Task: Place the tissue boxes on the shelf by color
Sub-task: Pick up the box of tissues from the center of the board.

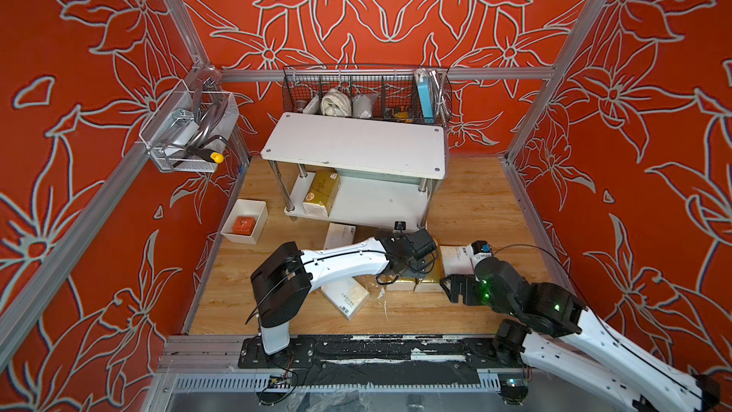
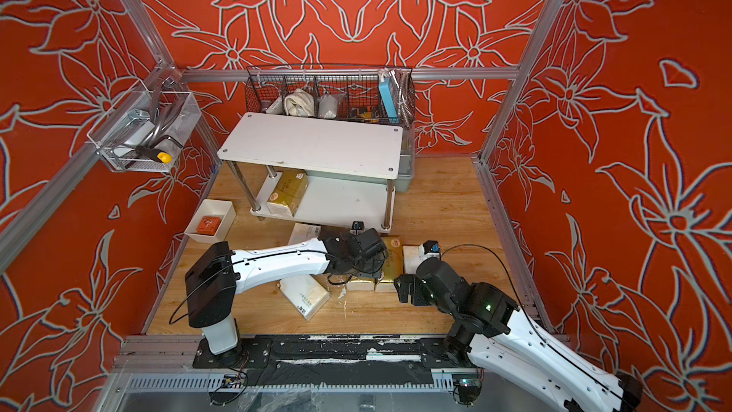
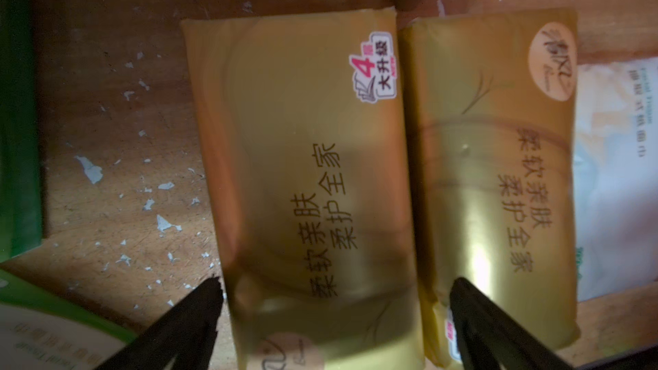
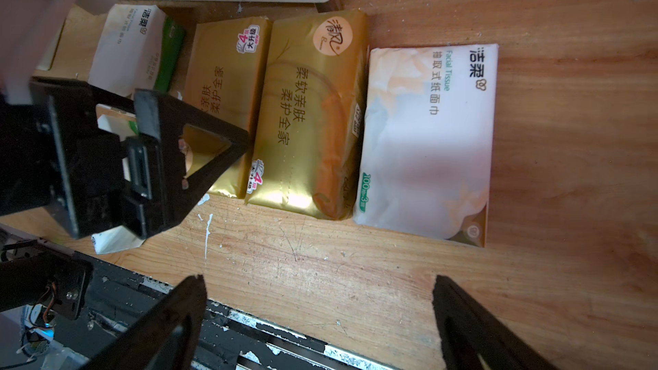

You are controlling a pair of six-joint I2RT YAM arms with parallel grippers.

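The shelf (image 1: 354,144) stands at the back, with one gold tissue box (image 1: 321,193) on its lower board. On the wood floor in front, two gold tissue boxes (image 3: 302,172) (image 3: 491,172) lie side by side next to a white one (image 4: 427,144). Two more white boxes (image 1: 340,236) (image 1: 345,297) lie to their left, partly under the left arm. My left gripper (image 3: 336,290) is open just above the left gold box, one finger on each side. My right gripper (image 4: 318,281) is open over bare floor in front of the row, holding nothing.
A small white tray with an orange block (image 1: 244,221) sits left of the shelf. A black wire basket (image 1: 366,93) hangs on the back wall and a clear bin (image 1: 186,132) on the left wall. A black rail (image 1: 356,346) runs along the front edge.
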